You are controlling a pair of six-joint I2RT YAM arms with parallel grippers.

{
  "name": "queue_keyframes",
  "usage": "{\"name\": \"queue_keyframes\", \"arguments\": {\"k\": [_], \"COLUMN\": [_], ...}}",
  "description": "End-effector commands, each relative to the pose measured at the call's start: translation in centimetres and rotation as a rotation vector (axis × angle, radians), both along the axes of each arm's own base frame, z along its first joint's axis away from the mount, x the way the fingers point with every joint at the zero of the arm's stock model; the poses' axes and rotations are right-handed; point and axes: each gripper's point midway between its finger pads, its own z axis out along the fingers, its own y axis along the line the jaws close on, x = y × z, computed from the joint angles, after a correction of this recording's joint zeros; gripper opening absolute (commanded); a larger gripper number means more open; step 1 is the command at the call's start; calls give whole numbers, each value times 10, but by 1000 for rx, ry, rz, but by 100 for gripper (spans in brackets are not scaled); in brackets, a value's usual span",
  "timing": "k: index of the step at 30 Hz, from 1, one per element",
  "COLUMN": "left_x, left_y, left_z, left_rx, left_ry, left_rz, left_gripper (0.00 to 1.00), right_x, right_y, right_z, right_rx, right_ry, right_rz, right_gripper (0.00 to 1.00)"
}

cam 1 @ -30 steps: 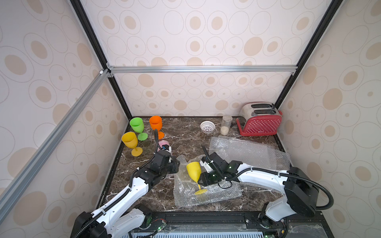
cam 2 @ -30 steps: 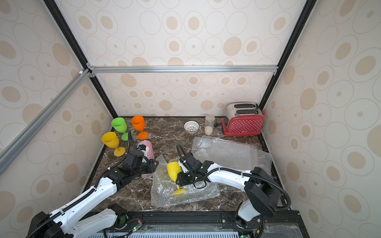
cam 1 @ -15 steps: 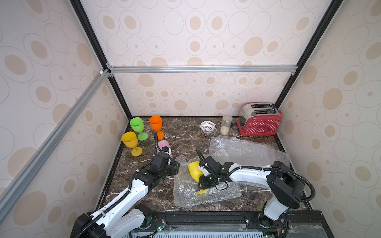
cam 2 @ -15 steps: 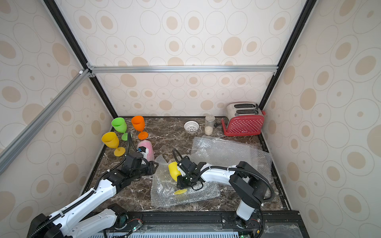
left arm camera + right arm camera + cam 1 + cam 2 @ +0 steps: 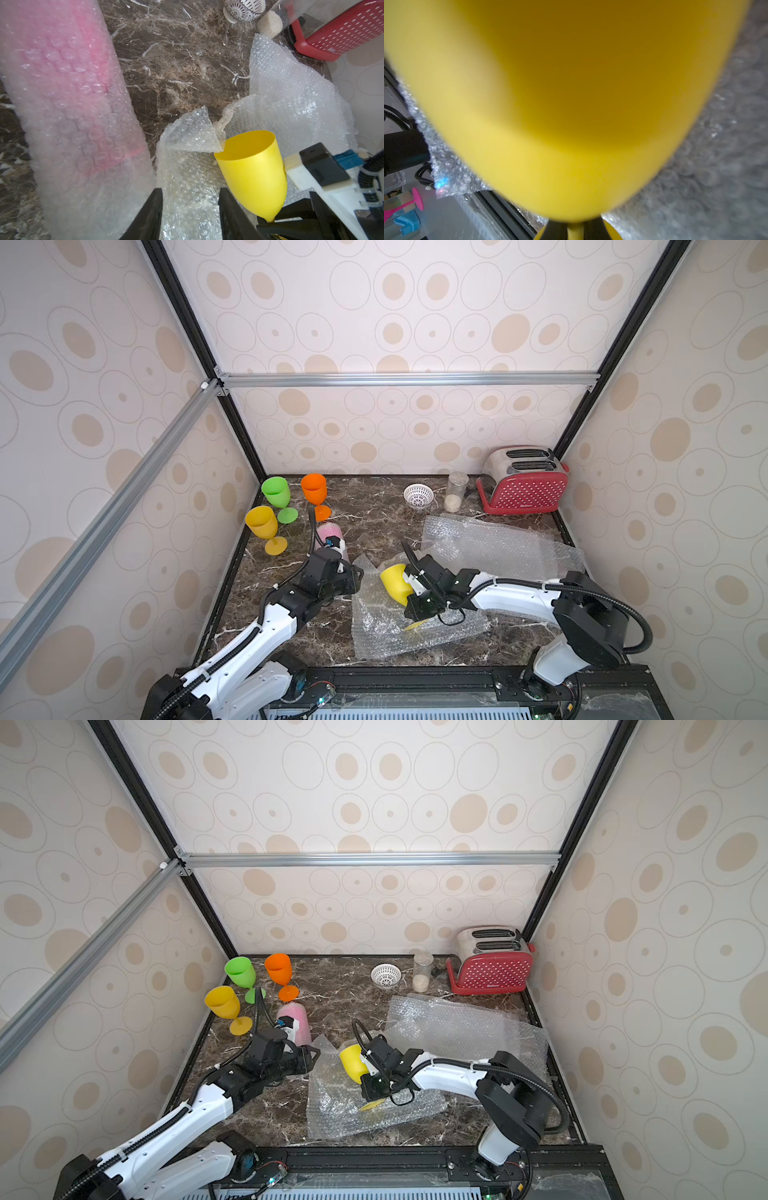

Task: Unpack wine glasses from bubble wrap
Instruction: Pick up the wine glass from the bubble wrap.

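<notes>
Pinching yellow wine glass (image 5: pixel 253 172) stem, right gripper (image 5: pixel 575 229) closed, left gripper (image 5: pixel 191 207) half spread (above bubble wrap (image 5: pixel 187 176)).

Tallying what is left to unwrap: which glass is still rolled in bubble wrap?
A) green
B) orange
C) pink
C: the pink glass shows through a closed bubble wrap tube, while the green glass and orange glass stand bare.
</notes>
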Motion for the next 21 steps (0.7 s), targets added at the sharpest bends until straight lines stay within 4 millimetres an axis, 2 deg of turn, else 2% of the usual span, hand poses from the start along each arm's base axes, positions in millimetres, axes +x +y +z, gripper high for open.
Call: {"name": "queue_keyframes", "arguments": {"k": [1,9,16,21], "left_x": [4,10,13,9], "left_y": [-5,-26,-47,-65], "left_z": [15,40,59,63], "left_rx": [-53,-140,-238,-304], "left_ry": [-32,-60,-70,-46], "left_rz": [-2,-70,-139,-229], "left_gripper": [45,46,46,45], "right_x": [4,10,14,8], "right_y": [-5,-14,-22,-27], "right_z": [17,46,55,61], "right_rx": [26,106,95,88], "right_ry": [-71,-325,-516,-642], "right_rz": [7,108,205,278], "right_gripper": [13,9,8,8]}}
